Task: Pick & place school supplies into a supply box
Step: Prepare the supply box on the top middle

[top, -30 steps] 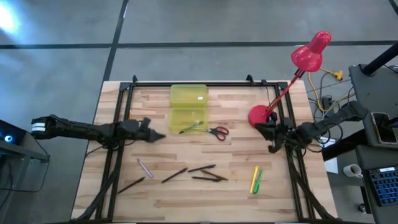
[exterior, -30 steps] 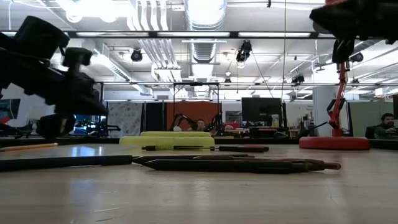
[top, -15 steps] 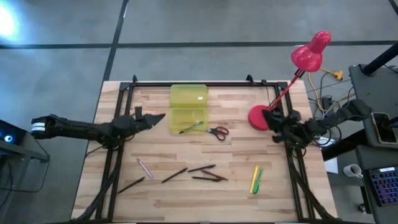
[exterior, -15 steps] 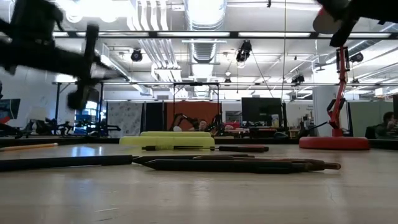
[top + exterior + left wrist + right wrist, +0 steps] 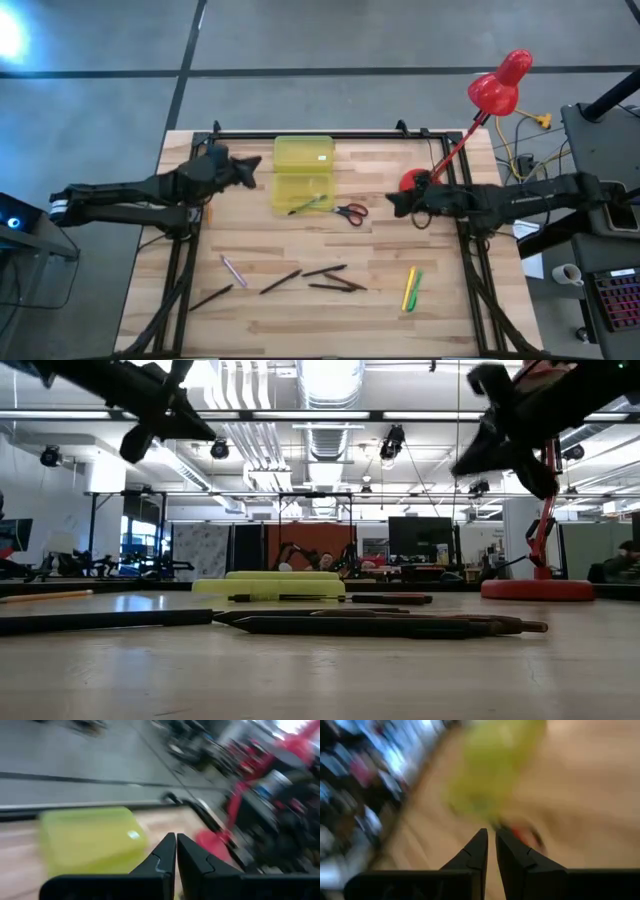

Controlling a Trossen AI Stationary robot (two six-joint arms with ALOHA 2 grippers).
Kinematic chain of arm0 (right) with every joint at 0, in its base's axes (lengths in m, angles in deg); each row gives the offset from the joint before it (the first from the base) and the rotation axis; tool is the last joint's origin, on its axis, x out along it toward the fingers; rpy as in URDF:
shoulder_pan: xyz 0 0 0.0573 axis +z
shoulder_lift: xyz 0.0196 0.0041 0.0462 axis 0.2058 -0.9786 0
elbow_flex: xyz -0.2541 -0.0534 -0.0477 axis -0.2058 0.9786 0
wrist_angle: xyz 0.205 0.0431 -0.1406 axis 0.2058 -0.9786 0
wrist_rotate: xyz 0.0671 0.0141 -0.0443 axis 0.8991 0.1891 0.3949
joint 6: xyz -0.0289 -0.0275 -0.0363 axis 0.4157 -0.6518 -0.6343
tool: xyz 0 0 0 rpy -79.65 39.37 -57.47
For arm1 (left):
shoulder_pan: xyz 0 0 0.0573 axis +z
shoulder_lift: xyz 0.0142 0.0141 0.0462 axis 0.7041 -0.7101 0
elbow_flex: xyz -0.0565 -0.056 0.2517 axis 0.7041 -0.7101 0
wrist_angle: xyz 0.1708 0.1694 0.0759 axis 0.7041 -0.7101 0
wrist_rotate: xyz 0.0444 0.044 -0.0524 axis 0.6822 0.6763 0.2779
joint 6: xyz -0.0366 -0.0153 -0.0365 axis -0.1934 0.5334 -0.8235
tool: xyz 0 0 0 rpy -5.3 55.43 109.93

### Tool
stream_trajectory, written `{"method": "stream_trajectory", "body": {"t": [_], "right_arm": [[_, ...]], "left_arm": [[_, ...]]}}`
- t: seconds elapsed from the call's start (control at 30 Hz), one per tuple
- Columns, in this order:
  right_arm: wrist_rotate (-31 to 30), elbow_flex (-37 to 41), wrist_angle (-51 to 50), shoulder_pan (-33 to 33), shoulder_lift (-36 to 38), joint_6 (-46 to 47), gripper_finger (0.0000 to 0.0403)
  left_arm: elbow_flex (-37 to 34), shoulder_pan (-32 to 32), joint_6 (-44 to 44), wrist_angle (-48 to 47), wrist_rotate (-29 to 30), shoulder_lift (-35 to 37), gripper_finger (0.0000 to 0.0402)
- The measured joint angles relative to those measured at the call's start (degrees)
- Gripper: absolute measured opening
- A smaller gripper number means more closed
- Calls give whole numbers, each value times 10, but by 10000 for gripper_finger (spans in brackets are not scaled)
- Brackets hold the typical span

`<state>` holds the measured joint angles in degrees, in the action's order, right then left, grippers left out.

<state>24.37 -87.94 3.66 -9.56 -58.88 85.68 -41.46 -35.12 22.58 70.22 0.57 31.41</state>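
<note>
Right gripper (image 5: 393, 205), fingers nearly together and empty, hovers just beside the red-handled scissors (image 5: 351, 212); beyond them lies the open supply box (image 5: 303, 174). Left gripper (image 5: 255, 165), fingers nearly together, hovers beside the box's left side.

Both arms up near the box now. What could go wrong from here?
1. Right gripper is close to the scissors with its fingers nearly shut; it may nudge them rather than grasp.
2. Left gripper sits beside the supply box and could knock it.
3. Right arm crosses the pink lamp base.
</note>
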Motion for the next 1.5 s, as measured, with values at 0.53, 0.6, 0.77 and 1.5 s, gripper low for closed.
{"method": "stream_trajectory", "body": {"t": [0.53, 0.6, 0.77, 1.5], "right_arm": [[88, -132, -77, -124, -145, -226, 38], [119, -133, -73, -151, -187, -237, 50], [224, -143, 20, -202, -284, -248, 104], [204, -545, -190, -326, -652, -322, 61]], "left_arm": [[177, 69, -46, -205, 4, -244, 0], [194, 90, -48, -234, -14, -273, 0], [210, 171, -41, -249, -78, -319, 2], [163, 371, 27, -155, -330, -454, 22]]}}
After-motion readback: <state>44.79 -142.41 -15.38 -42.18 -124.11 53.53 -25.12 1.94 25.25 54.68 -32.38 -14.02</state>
